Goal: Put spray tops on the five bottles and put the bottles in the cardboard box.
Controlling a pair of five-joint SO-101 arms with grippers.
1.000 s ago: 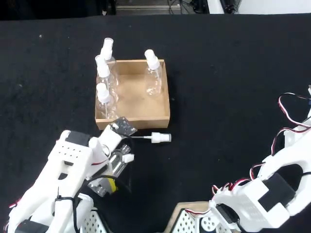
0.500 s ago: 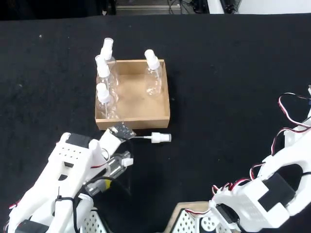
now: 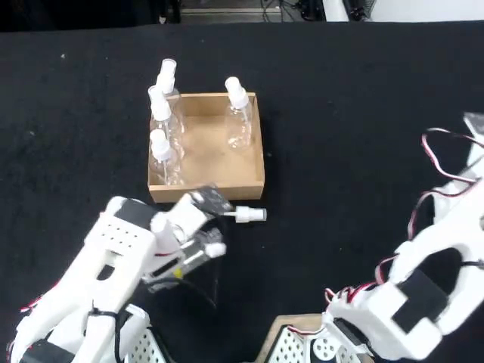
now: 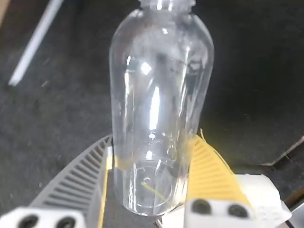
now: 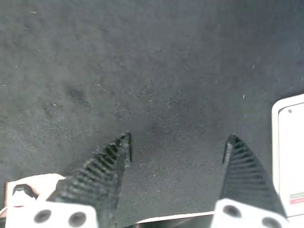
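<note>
Left wrist view: a clear plastic bottle (image 4: 159,104) with no top sits clamped between the yellow and grey fingers of the left gripper (image 4: 152,166), its open neck pointing away from the camera. High view: the same gripper (image 3: 200,246) holds the bottle tilted just above the black table (image 3: 363,136), close in front of the cardboard box (image 3: 208,189). A loose spray top (image 3: 248,215) with its thin dip tube lies flat on the table just beside the box's near wall and near the held bottle's neck. Inside the box stand four bottles already fitted with white tops: three (image 3: 160,113) along one side wall, one (image 3: 237,110) at the opposite side. Right wrist view: the right gripper (image 5: 178,140) hangs with its dark jaws spread wide and nothing between them, over bare table well apart from the box.

This looks like the last bottle, so the step in hand is capping it. The next move likely calls for the free right gripper to pick up the spray top and thread its tube into the neck while the left arm holds the bottle steady.
</note>
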